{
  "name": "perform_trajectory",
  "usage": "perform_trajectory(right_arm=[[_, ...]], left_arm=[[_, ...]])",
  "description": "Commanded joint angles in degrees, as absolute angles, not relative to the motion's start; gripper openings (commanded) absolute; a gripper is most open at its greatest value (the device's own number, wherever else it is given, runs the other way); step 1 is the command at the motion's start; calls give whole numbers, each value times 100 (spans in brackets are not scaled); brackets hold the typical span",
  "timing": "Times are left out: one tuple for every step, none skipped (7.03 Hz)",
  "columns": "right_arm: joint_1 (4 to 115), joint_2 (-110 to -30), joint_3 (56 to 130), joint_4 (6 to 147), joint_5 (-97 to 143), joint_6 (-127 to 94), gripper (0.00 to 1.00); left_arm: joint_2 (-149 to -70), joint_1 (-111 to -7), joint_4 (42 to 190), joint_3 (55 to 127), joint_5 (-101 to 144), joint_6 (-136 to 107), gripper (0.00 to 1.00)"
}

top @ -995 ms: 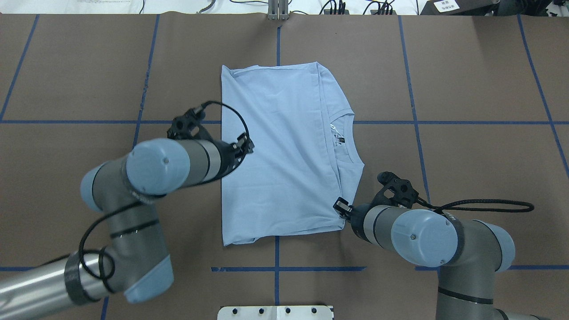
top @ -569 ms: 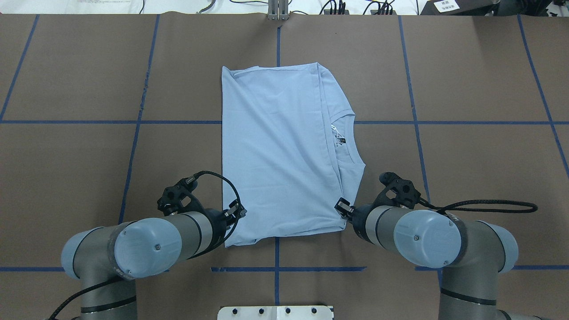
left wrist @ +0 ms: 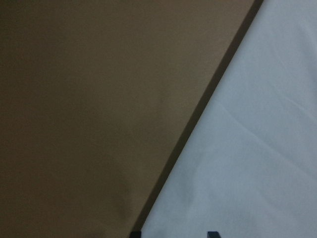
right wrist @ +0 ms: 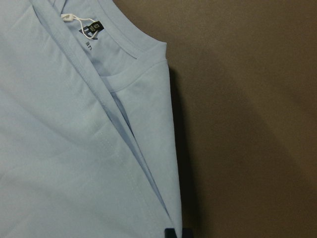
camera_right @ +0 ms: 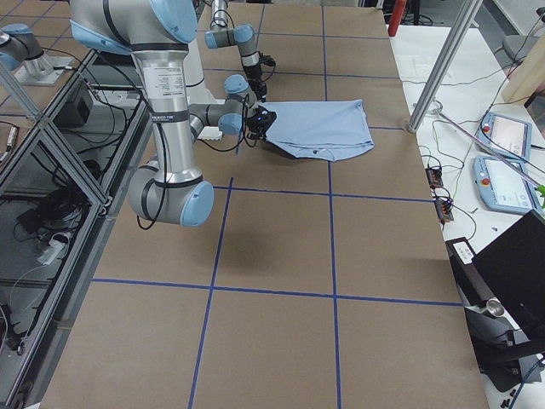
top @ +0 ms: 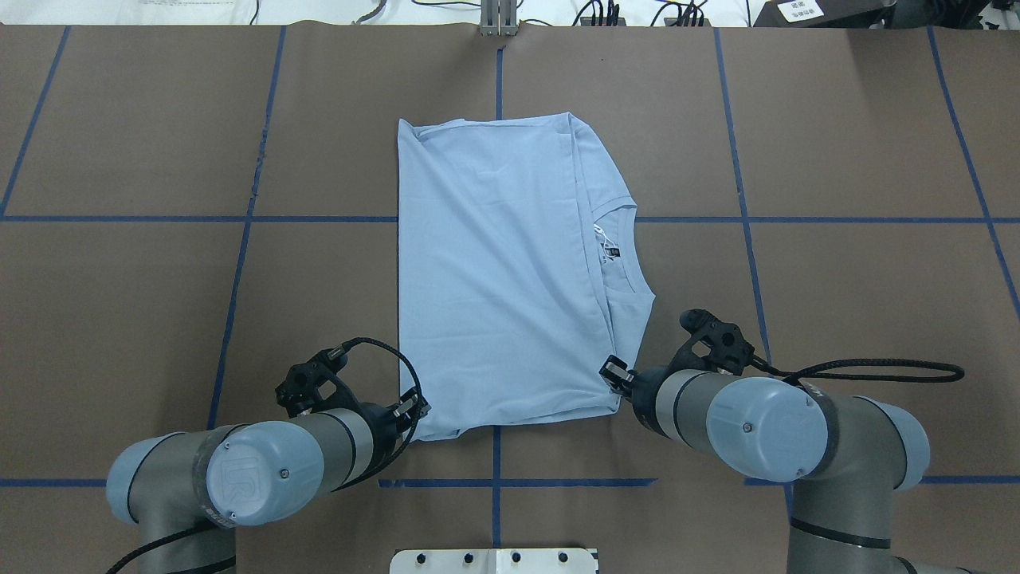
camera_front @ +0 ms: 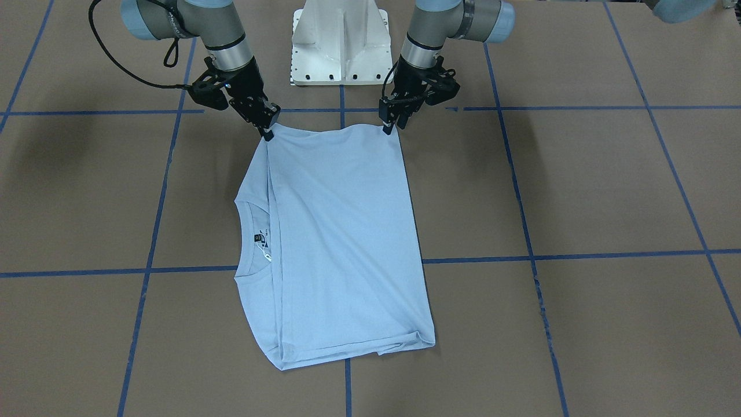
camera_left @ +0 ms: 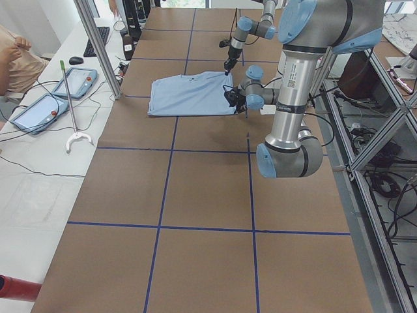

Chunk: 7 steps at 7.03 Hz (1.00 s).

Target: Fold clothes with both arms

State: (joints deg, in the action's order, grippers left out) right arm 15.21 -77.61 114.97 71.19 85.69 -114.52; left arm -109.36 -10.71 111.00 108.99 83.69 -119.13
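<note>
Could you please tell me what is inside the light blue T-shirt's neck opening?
Inside the collar of the light blue T-shirt, a black neck label and a white tag loop show; anything deeper is covered by the folded-over fabric.

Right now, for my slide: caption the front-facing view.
Left claw and right claw at the shirt's robot-side corners.

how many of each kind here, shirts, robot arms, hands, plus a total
T-shirt: 1
Robot arms: 2, the left arm and the right arm
Hands: 2, the left hand and the right hand
Total: 5
</note>
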Motion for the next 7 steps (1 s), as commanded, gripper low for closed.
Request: perform_trajectory(right_arm=[[1521,-7761,11505,7119,8561,-11452,0],[1521,-7761,11505,7119,8561,-11452,0],[1521,-7761,11505,7119,8561,-11461,0],[1521,-7761,11505,7119,8561,-11461,0],[1521,-7761,11505,7119,8561,-11461,0],[1529,-7769,11514,7119,8561,-11461,0],[1529,-7761,11514,7119,8561,-11452,0]], left_arm=[[-10925,-985,11101,10907,8367,-11918,53],[-10925,-958,11092,10890,8367,-11918,53],[-10907,-915,11092,10872,8367,-11918,52],[-10916,-905,11092,10863,8367,-11918,51],[-10916,-905,11092,10863,8376,-11918,49],[-10960,-905,11092,10863,8376,-11918,41],[-10960,-905,11092,10802,8376,-11918,27]])
